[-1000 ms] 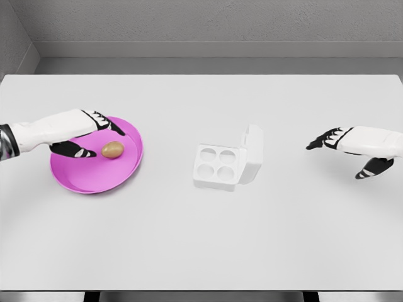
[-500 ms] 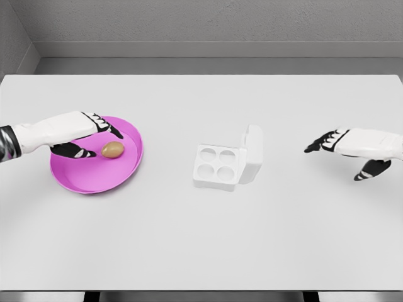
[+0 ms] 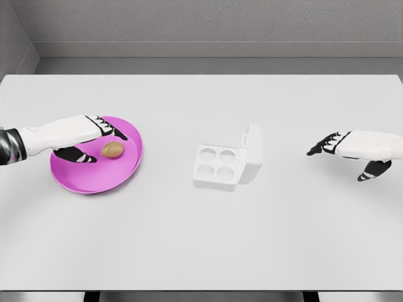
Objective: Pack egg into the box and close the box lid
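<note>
Nothing is packed yet: the egg (image 3: 113,150) lies on the pink plate (image 3: 94,179) at my left on the desk (image 3: 201,239), well apart from the box (image 3: 217,167), whose lid (image 3: 253,151) stands open. My left hand (image 3: 88,135) hovers beside the egg, fingers spread, gripping nothing. My right hand (image 3: 352,148) hangs loosely spread right of the box.

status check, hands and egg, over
Left hand open over pink plate, beside egg, no grasp. Right hand open, hovering right of box. Box lid up, four cups empty, path clear.
</note>
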### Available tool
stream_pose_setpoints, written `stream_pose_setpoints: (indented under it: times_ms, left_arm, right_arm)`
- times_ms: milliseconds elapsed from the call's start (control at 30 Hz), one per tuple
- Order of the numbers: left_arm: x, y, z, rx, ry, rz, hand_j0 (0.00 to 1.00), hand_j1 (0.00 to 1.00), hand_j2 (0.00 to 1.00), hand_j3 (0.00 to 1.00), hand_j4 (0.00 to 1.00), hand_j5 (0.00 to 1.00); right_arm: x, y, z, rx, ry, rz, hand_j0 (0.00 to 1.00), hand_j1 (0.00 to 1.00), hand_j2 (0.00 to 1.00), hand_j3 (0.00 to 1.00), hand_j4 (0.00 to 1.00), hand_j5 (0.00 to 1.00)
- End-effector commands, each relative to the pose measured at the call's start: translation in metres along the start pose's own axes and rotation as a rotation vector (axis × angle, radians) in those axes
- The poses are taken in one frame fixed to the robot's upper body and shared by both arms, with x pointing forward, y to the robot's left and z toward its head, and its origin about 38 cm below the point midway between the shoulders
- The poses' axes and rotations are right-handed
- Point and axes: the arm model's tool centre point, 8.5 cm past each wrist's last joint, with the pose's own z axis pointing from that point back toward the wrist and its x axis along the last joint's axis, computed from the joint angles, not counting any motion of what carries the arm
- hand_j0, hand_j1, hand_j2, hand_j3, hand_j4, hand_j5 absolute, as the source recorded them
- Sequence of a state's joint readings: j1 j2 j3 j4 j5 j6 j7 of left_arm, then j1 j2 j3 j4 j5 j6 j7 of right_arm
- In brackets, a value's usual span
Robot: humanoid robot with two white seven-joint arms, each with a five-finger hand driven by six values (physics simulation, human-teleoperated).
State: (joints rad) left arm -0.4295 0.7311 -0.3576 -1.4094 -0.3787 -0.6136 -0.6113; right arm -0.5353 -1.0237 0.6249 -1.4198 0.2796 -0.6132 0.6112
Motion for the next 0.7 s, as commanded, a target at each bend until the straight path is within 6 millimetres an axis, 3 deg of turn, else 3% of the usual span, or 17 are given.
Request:
stream_pose_setpoints:
  times_ms: [0,200,667]
  left_arm:
    - [0.002,-0.002,-0.005,0.001,-0.004,0.002,0.86,0.86,0.86,0.86,0.86,0.86]
    - [-0.002,-0.008,-0.01,-0.007,0.007,0.019,0.86,0.86,0.86,0.86,0.86,0.86]
    - [-0.011,-0.022,-0.021,-0.018,0.03,0.065,0.86,0.86,0.86,0.86,0.86,0.86]
  right_arm:
    - [-0.001,0.0,0.0,-0.003,0.003,-0.008,1.0,1.0,1.0,1.0,1.0,1.0]
    - [0.006,-0.003,-0.012,-0.022,-0.027,-0.008,1.0,1.0,1.0,1.0,1.0,1.0]
    - [0.006,-0.007,-0.011,-0.029,-0.026,-0.002,1.0,1.0,1.0,1.0,1.0,1.0]
